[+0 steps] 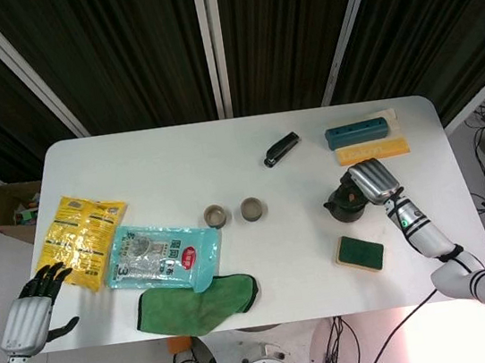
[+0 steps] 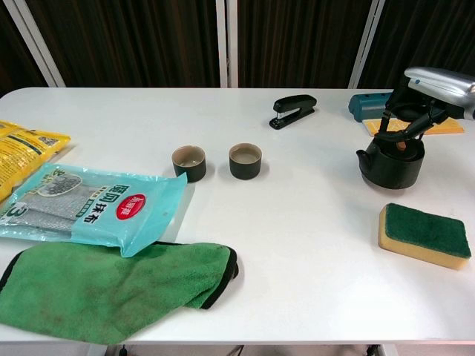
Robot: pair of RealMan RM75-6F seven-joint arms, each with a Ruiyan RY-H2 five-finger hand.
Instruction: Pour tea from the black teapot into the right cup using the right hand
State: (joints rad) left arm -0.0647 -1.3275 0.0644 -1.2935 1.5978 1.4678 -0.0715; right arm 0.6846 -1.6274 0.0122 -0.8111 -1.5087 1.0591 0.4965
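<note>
— Where is the black teapot [image 2: 391,164]?

— On the white counter [image 2: 297,245], toward its right side, upright, with the green-topped sponge [image 2: 424,234] just in front of it. The right hand [image 2: 434,83] sits over the pot, its dark fingers [image 2: 410,127] hooked around the handle.

— And the cups?

— The right cup [image 2: 245,160] stands near the counter's middle, well apart from the pot, beside the left cup [image 2: 189,162].

— The other hand?

— The left hand [image 1: 31,311] hangs at the counter's near left corner, holding nothing, fingers apart.

— What else lies there?

— A black stapler [image 2: 293,110], a teal case [image 1: 360,132] and a yellow ruler [image 1: 374,150] at the back; a yellow packet [image 1: 80,239], a blue packet [image 2: 89,207] and a green cloth [image 2: 111,288] on the left.
</note>
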